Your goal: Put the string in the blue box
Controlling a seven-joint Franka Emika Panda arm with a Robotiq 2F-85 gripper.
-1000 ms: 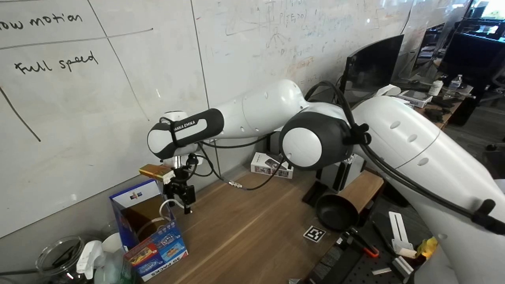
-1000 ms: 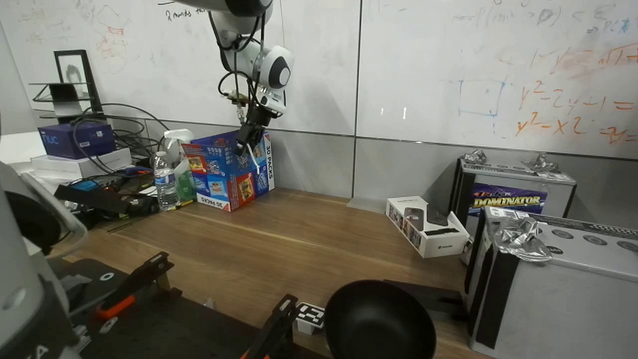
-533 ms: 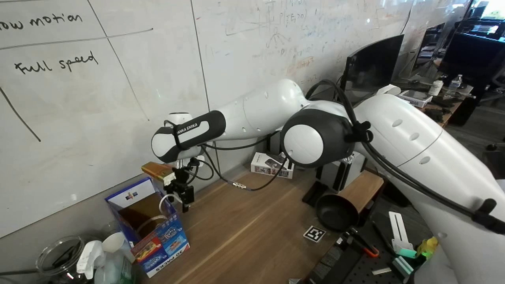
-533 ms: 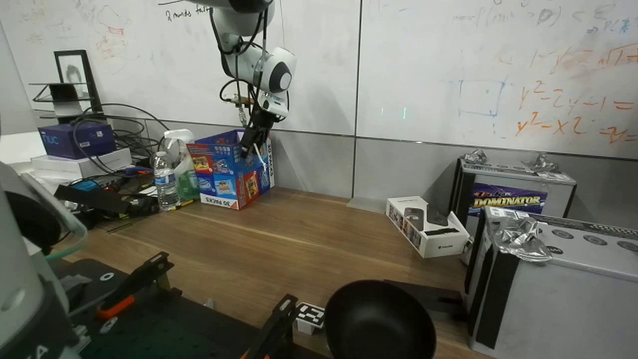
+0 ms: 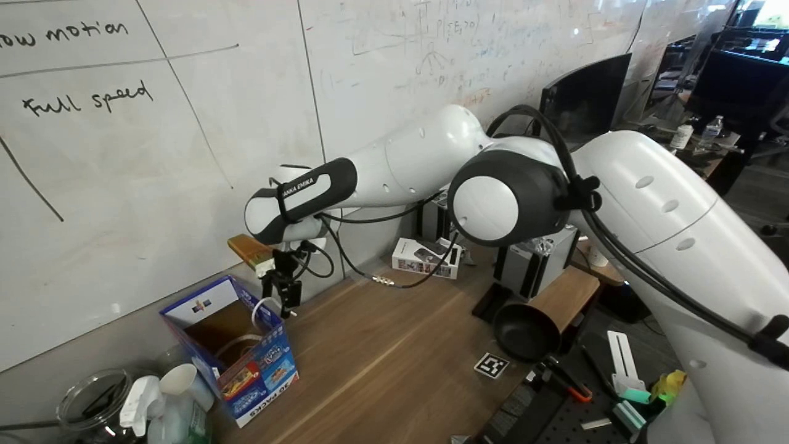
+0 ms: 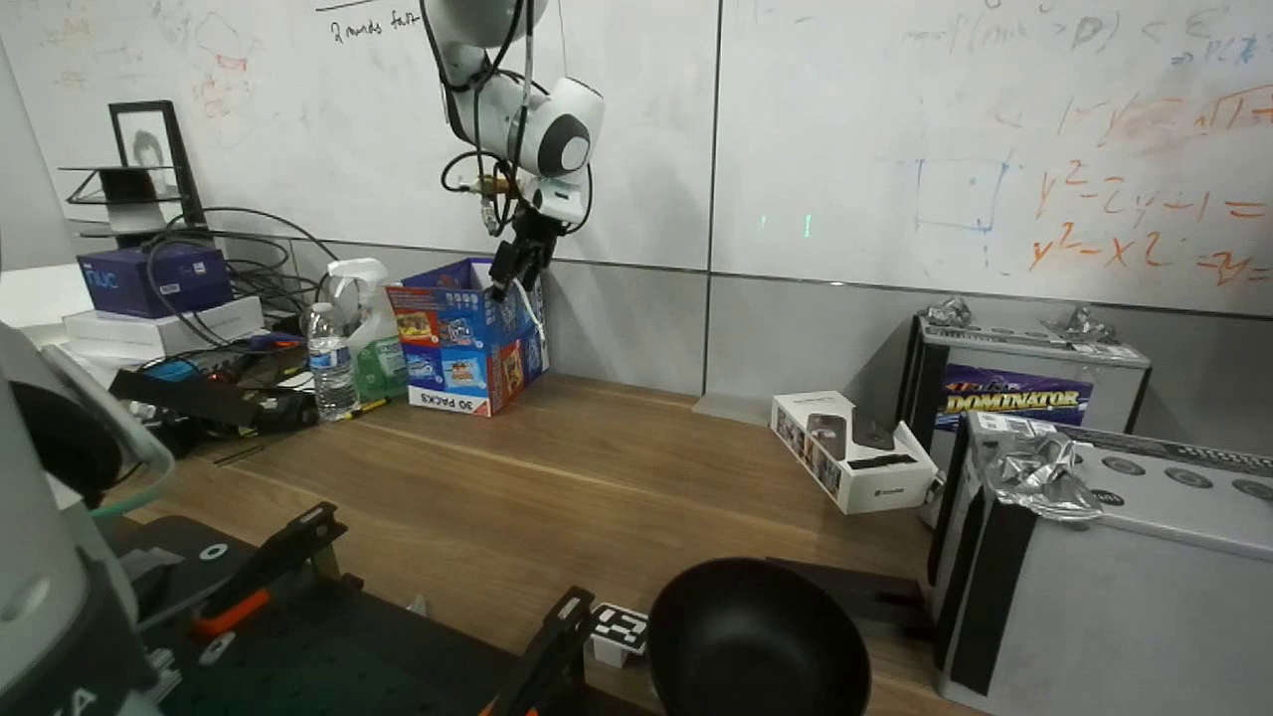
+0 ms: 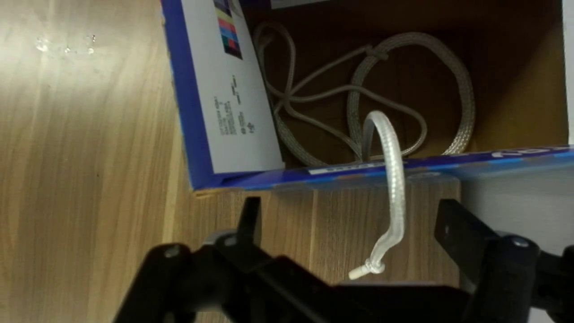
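My gripper (image 7: 350, 210) is spread wide and holds nothing, its fingers (image 7: 249, 220) well apart across the lower half of the wrist view. Between them, nearer the right-hand one in the frame, hangs the tail of the string (image 7: 397, 188), touching neither as far as I can see, its knotted end at the lower middle. The tail's long axis runs up and down the frame, crosswise to my closing, so I judge a straight squeeze would catch it; whether it sits deep enough I cannot tell. Upward, it crosses the rim of the blue box (image 7: 190, 112), which fills the upper middle and right; the rest lies looped inside. The job looks nearly done to me: pinch the tail, lift it toward the top of the frame, over that rim, and drop it, though it may spring back. Beyond, in an exterior view, a spray bottle (image 6: 378, 366) stands near the box, the whiteboard (image 6: 617, 159) behind them.
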